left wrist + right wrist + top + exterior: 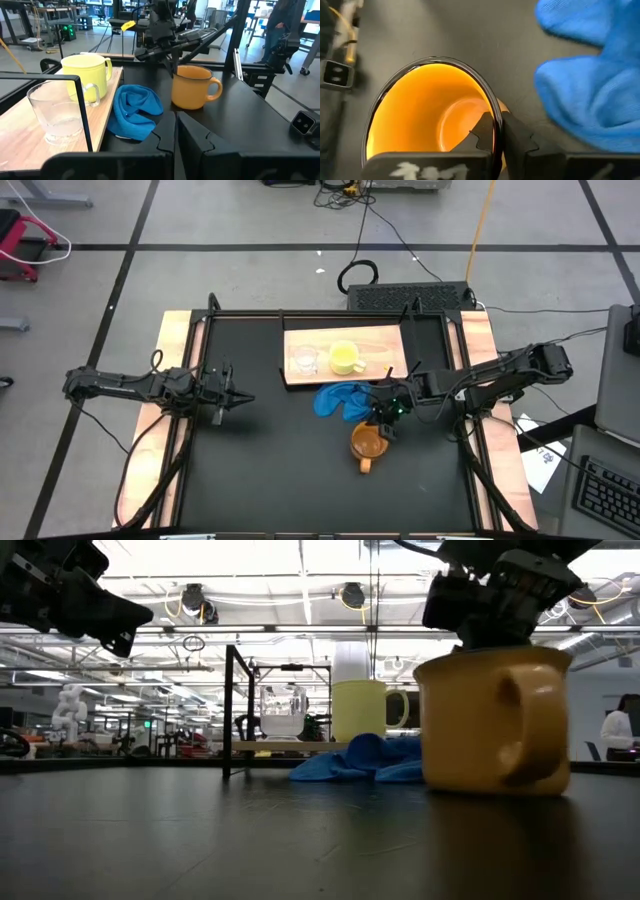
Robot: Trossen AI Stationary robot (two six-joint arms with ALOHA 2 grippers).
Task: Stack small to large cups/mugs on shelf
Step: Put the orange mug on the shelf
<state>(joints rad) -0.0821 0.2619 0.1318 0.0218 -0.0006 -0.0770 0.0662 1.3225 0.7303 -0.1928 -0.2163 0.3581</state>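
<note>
Right wrist view: right tool [497, 131] is pinched shut on the rim of the larger orange-brown ceramic mug with handle [427, 117], one finger inside, one outside. Mug stands upright on the black bench [270, 470], just beside the crumpled blue cloth [340, 400]. Right arm reaches in from the bench's right side, wrist pointing down. Left tool [232, 396] is closed, holding nothing, hovering over the left part of the bench. Yellow mug with handle [345, 357] and small clear plastic cup [304, 360] stand on the light-wood shelf board [380, 340].
</note>
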